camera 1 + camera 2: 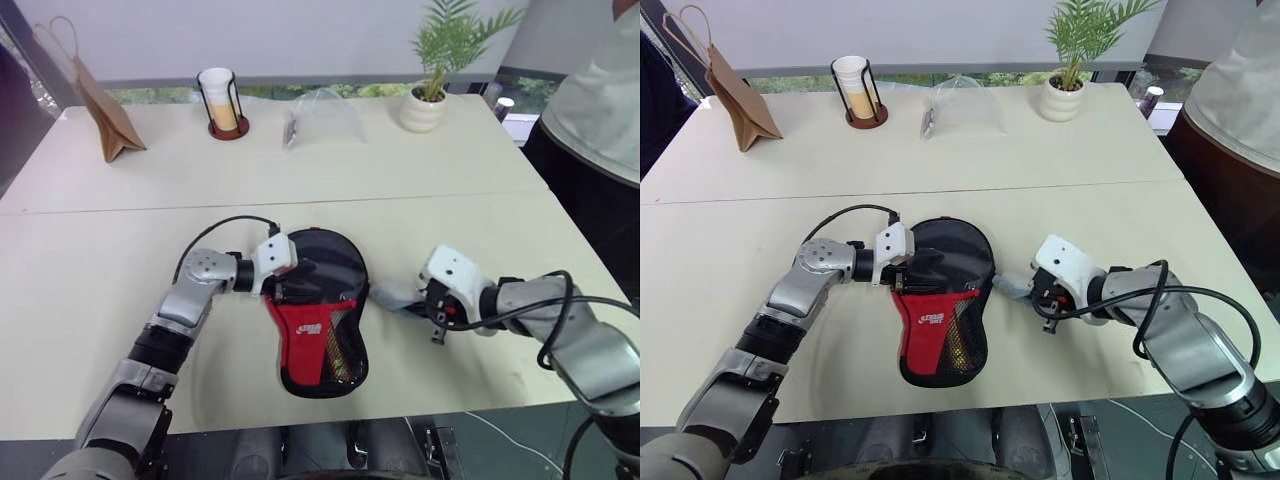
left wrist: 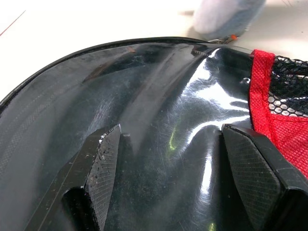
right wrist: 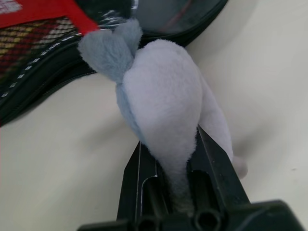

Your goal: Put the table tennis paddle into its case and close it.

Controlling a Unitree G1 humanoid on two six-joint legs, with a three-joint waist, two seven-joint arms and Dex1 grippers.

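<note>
Lying flat on the counter (image 1: 120, 300), the case (image 1: 322, 312) points its round black end away from the robot and its red mesh panel toward it. The left gripper (image 1: 290, 282) rests on the glossy black part, fingers spread. Beside the case, the right gripper (image 3: 179, 159) pinches the grey pom-pom (image 3: 163, 106).

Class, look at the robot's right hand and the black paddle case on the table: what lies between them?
The grey fluffy pom-pom: the right hand is shut on its near end, and it stretches across to the case edge, clearest in the right wrist view.
</note>
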